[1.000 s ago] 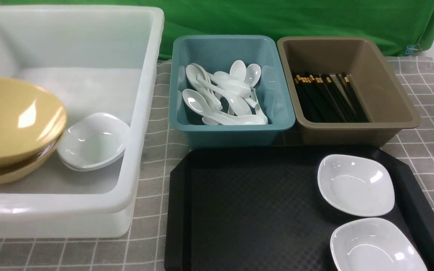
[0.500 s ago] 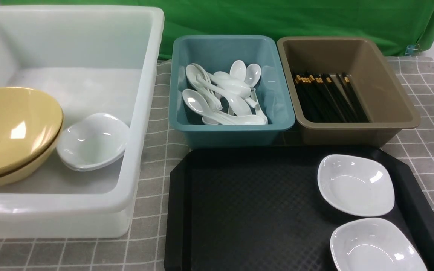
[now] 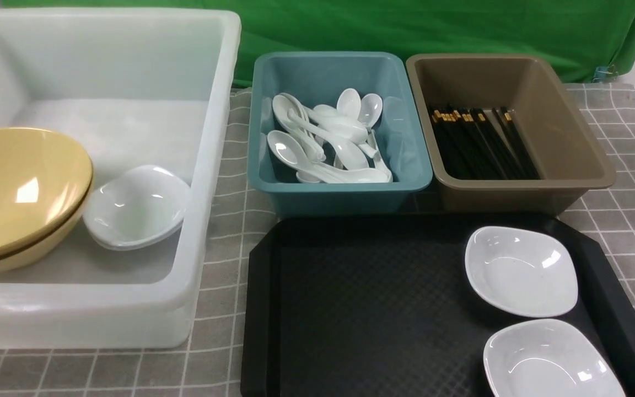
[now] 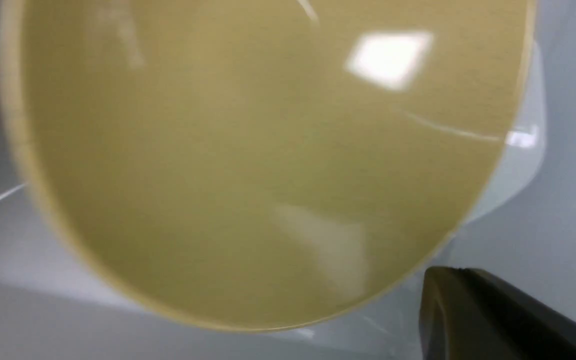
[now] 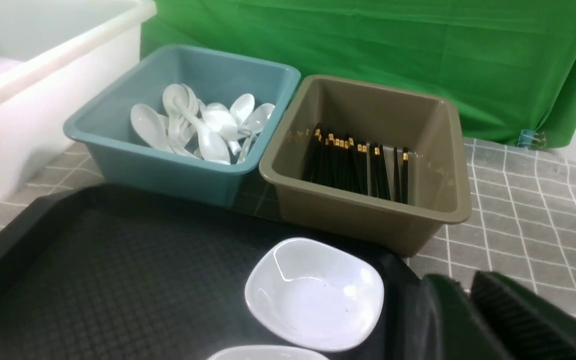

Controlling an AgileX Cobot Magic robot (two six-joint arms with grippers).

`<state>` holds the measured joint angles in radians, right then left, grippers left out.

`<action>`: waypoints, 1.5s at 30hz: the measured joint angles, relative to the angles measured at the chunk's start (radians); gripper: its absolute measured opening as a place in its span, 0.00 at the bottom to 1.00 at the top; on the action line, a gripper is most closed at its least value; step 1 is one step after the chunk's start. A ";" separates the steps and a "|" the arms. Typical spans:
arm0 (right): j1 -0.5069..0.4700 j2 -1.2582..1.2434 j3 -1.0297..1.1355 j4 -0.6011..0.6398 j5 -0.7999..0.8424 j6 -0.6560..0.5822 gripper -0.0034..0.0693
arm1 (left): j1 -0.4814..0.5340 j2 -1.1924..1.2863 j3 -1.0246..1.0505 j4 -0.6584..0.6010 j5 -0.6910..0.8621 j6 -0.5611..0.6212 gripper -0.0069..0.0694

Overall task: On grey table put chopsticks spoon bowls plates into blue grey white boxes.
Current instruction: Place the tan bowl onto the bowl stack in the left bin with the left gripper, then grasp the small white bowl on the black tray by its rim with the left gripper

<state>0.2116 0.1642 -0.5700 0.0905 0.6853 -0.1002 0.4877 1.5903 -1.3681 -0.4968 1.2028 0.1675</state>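
Table (image 3: 626, 138), grey cloth w/ white grid, carries everything. A green backdrop (image 3: 405, 27) hangs past its far edge. White box (image 3: 207, 165), the biggest tub, takes the table's left side. Black tray (image 3: 361, 298), textured w/ cut corners, sits at the near edge, right of the white box.

Bowls (image 3: 20, 187): two, mustard-yellow, nested & tilted, against the white box's left wall toward its near-left corner.

Blue box (image 3: 339, 190) and grey box (image 3: 516, 186) stand side by side btwn the tray and the table's far edge, the blue one nearer the white box.

Plates: a white stack (image 3: 135, 207) of at least two lies in the white box by its right wall, just beside the bowls. Two more lie on the tray along its right edge, one (image 3: 520, 270) mid-edge, the other (image 3: 549, 361) at the near-right corner, partly cut off by the frame.

Spoons (image 3: 323, 138) are piled in the blue box. Chopsticks (image 3: 477, 143) lie bundled in the grey box, gold bands toward its far wall.

Grippers: the left gripper (image 4: 438, 290) has its jaws closed & empty. Two dark fingers, pressed together, show in the left wrist view. The top bowl's inside fills that view just past the tips, rim close to the fingers, not btwn the jaws. The right gripper (image 5: 468, 290) has its fingers nearly pressed together w/ nothing btwn them, over the tray's right edge. The mid-edge plate lies ahead of the tips, apart, untouched.
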 joint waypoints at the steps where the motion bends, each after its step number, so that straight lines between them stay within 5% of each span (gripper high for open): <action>1: 0.000 0.012 0.000 0.000 0.001 0.000 0.07 | -0.041 -0.006 0.000 -0.006 0.000 0.000 0.08; 11: 0.000 0.110 -0.086 0.000 0.066 0.000 0.06 | -0.700 0.000 0.021 -0.017 -0.064 -0.118 0.18; 16: 0.000 0.110 -0.140 0.000 0.096 0.001 0.06 | -1.041 0.093 0.021 -0.026 -0.235 -0.210 0.39; 19: 0.000 0.110 -0.146 0.000 0.120 0.001 0.06 | -1.164 0.175 0.022 -0.028 -0.335 -0.255 0.51; 26: 0.000 0.110 -0.146 0.000 0.179 0.001 0.07 | -1.311 0.384 0.026 -0.118 -0.565 -0.295 0.67; 35: 0.000 0.110 -0.146 0.000 0.191 0.001 0.08 | -1.344 0.466 0.026 -0.265 -0.685 -0.292 0.67; 45: 0.000 0.110 -0.146 0.000 0.199 0.001 0.10 | -1.330 0.455 0.001 -0.267 -0.668 -0.245 0.64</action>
<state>0.2116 0.2738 -0.7158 0.0905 0.8844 -0.0993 -0.8421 2.0450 -1.3673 -0.7639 0.5346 -0.0774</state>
